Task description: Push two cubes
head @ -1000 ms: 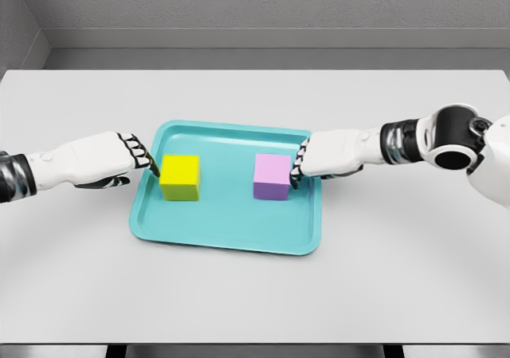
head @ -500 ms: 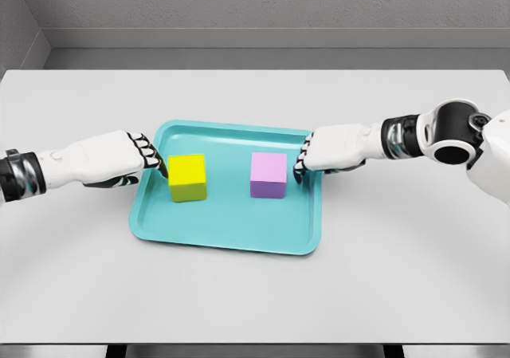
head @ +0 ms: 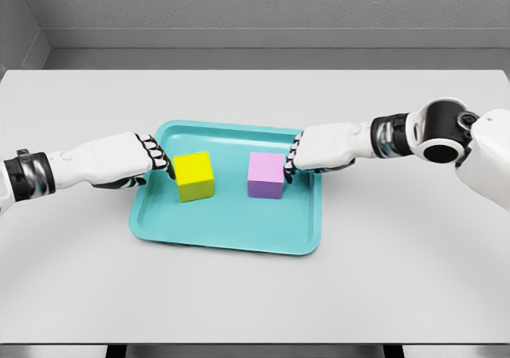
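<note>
— Where are the cubes?
— Both inside the teal tray [head: 227, 238], yellow cube [head: 195, 176] left, purple cube [head: 266, 175] right, a gap between.
— Your hands?
— My left hand [head: 127, 160] and right hand [head: 323, 148], clenched and grasping nothing, press knuckles on outer faces to drive them inward

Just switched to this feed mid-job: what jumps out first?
A teal tray sits mid-table holding a yellow cube on its left and a purple cube on its right, apart from each other. The left hand meets the yellow cube's outer side with curled fingers, and the right hand does the same to the purple cube.
</note>
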{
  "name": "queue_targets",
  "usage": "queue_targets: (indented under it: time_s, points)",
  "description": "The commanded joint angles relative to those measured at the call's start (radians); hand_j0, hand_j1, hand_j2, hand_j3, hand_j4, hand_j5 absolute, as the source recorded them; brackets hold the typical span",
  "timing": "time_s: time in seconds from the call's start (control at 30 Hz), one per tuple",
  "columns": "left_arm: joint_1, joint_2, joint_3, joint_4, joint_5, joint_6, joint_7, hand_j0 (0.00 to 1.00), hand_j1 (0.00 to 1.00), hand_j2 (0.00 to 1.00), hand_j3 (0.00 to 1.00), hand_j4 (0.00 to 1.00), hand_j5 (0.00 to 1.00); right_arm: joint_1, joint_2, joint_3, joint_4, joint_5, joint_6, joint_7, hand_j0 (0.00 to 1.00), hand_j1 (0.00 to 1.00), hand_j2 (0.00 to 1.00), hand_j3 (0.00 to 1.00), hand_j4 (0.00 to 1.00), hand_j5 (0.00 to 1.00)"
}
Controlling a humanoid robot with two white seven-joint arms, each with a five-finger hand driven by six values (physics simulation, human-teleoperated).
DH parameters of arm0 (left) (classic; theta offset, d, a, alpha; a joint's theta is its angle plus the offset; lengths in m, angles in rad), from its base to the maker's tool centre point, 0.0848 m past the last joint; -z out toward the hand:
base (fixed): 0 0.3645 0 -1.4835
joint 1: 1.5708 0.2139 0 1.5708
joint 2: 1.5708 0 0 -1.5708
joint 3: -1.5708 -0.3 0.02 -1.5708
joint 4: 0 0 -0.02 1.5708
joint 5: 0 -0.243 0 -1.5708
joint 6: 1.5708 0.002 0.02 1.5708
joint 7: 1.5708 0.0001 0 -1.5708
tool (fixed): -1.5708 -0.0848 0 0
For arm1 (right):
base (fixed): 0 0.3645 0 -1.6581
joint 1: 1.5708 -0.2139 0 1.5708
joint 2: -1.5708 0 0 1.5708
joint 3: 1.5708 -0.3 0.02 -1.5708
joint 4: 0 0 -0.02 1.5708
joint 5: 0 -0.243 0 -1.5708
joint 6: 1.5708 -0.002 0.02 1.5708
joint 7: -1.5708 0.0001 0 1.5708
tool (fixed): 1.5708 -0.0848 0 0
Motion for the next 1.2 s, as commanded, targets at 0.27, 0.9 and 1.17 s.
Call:
queue_targets:
  time_s: [0.27,0.9,1.17]
  points:
    - [0.000,-0.002,0.000,-0.008,0.007,0.002,-0.001,0.69,0.69,0.69,0.69,0.69,0.69,-0.012,0.042,0.001,-0.001,-0.003,0.002,0.000,0.64,0.64,0.64,0.64,0.64,0.64]
    - [-0.006,-0.031,0.000,-0.018,-0.001,0.002,-0.020,0.69,0.69,0.69,0.69,0.69,0.69,-0.021,0.046,0.004,0.023,-0.003,0.002,0.000,0.64,0.64,0.64,0.64,0.64,0.64]
    - [-0.008,-0.038,0.000,-0.017,-0.002,0.002,-0.024,0.69,0.69,0.69,0.69,0.69,0.69,-0.025,0.039,-0.001,0.058,0.001,0.002,0.000,0.64,0.64,0.64,0.64,0.64,0.64]
